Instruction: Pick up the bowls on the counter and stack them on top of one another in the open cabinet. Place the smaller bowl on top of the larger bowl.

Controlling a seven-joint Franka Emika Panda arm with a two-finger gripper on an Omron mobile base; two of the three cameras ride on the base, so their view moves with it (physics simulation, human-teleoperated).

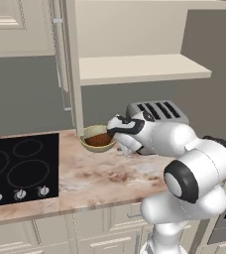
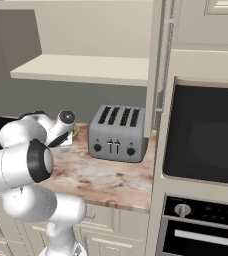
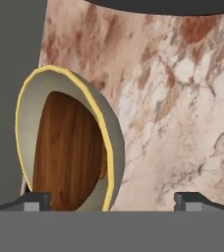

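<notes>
The smaller bowl (image 1: 99, 140), glossy dark reddish-brown, sits inside the larger bowl (image 1: 89, 133), pale olive-beige with a yellow rim. Both rest on the marbled counter (image 1: 100, 173) near the back wall. My gripper (image 1: 110, 133) hangs at the bowls' right rim, open, with nothing gripped between its fingers. In the hand view the larger bowl (image 3: 30, 118) with the smaller bowl (image 3: 70, 152) in it fills the lower left. My gripper (image 3: 115, 202) straddles the near rim, one fingertip (image 3: 33, 201) over the bowls and the other over bare counter (image 3: 173, 98).
A silver four-slot toaster (image 1: 157, 113) stands on the counter right of the bowls, close behind my arm. The black cooktop (image 1: 21, 163) lies to the left. From the right base view, a microwave (image 2: 206, 135) and an oven (image 2: 201, 225) fill a tall unit to the right.
</notes>
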